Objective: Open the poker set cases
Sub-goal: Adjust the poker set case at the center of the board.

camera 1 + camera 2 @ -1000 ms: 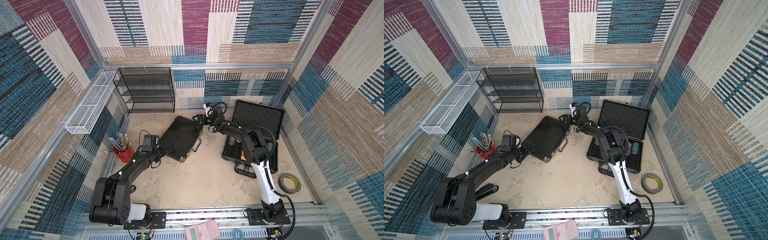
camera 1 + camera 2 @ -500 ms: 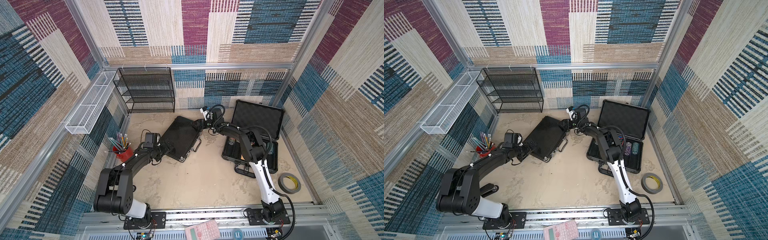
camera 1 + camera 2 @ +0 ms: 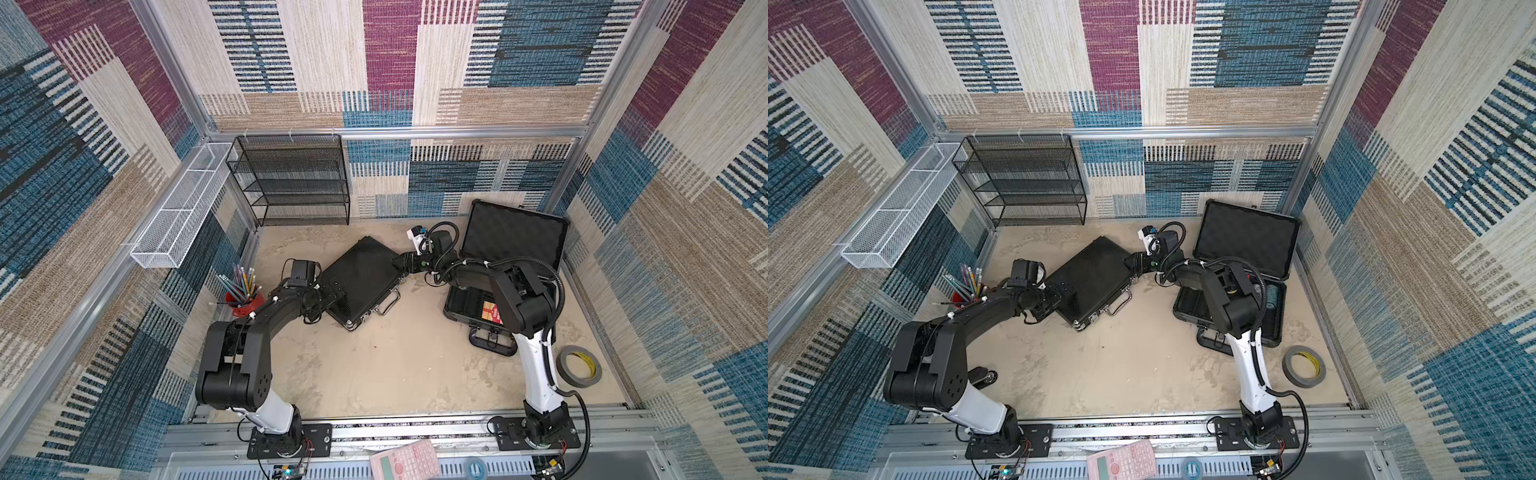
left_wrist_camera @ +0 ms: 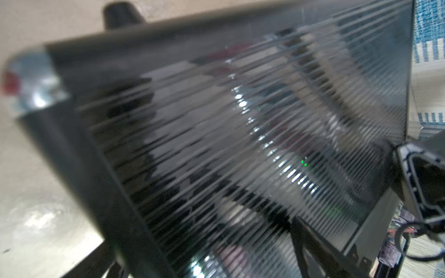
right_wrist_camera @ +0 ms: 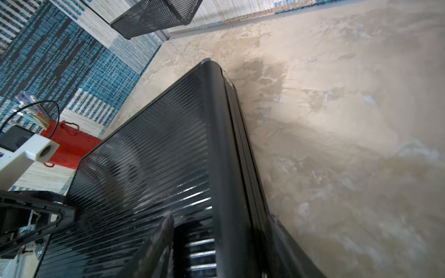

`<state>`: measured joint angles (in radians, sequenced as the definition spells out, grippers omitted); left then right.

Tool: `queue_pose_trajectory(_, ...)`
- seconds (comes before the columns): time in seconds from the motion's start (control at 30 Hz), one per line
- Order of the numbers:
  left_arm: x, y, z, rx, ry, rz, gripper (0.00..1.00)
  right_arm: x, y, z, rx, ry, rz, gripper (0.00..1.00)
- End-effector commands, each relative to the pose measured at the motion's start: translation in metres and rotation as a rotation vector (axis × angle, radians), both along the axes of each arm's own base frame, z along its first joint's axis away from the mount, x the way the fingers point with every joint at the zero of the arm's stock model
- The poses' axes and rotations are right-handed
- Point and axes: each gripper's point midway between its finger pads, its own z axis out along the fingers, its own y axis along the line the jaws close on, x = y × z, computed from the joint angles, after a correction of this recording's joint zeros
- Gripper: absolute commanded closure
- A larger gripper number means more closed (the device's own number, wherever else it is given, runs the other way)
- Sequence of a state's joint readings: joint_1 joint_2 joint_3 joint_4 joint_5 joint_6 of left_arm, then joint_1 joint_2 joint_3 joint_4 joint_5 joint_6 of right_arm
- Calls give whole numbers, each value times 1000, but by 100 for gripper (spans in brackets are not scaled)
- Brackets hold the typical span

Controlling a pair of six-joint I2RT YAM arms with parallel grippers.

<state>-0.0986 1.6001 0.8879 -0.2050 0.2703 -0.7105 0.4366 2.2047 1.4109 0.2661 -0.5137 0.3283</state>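
The slim black ribbed case (image 3: pixel 361 278) lies closed on the sandy floor in both top views, its silver latches and handle (image 3: pixel 388 303) facing front. My right gripper (image 3: pixel 400 262) is at its right corner. In the right wrist view that gripper (image 5: pixel 221 240) has one finger (image 5: pixel 161 238) on the ribbed lid and the other along the side wall, shut on the case's edge. My left gripper (image 3: pixel 334 292) stands open at the case's left corner (image 4: pixel 33 81), where the blurred lid (image 4: pixel 240 132) fills the left wrist view. The thicker black case (image 3: pixel 478 303) stands open at the right, its lid (image 3: pixel 515 237) raised.
A black wire-mesh rack (image 3: pixel 291 178) stands against the back wall and a white wire basket (image 3: pixel 178 216) hangs on the left wall. A red pencil cup (image 3: pixel 243 297) sits beside my left arm. A tape roll (image 3: pixel 578 365) lies front right, a pink calculator (image 3: pixel 405 459) on the front rail.
My right gripper has come forward onto the black case's right corner and its jaws have narrowed onto the edge. The left gripper has stayed at the left corner.
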Motion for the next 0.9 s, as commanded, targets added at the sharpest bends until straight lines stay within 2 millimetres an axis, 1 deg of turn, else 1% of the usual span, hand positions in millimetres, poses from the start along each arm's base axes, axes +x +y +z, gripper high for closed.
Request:
queue_pose_trajectory(0.0, 15, -29, 15, -106, -102, -122, 4, -52, 29, 12, 108, 108, 120, 38)
queue_pose_trajectory(0.1, 18, -34, 12, -131, -97, -135, 7, -70, 28, 16, 113, 130, 80, 36)
queue_pose_trajectory(0.27, 26, -37, 7, -140, -91, -135, 8, -86, 28, 15, 81, 175, -6, 34)
queue_pose_trajectory(0.37, 34, -33, 6, -109, -93, -125, 9, -98, 31, 9, 72, 214, -62, 31)
queue_pose_trajectory(0.5, 49, -37, 11, -125, -118, -127, 9, -114, 33, 8, 51, 226, -101, 29)
queue_pose_trajectory(0.57, 56, -43, 13, -151, -132, -144, 10, -120, 29, 11, 65, 238, -131, 29)
queue_pose_trajectory(0.63, 61, -50, 15, -184, -143, -171, 13, -126, 23, 12, 86, 251, -158, 29)
queue_pose_trajectory(0.77, 59, -65, 12, -209, -136, -223, 17, -139, 7, 15, 103, 261, -216, 29)
queue_pose_trajectory(0.87, 57, -72, 9, -213, -134, -239, 18, -145, -1, 16, 100, 261, -235, 28)
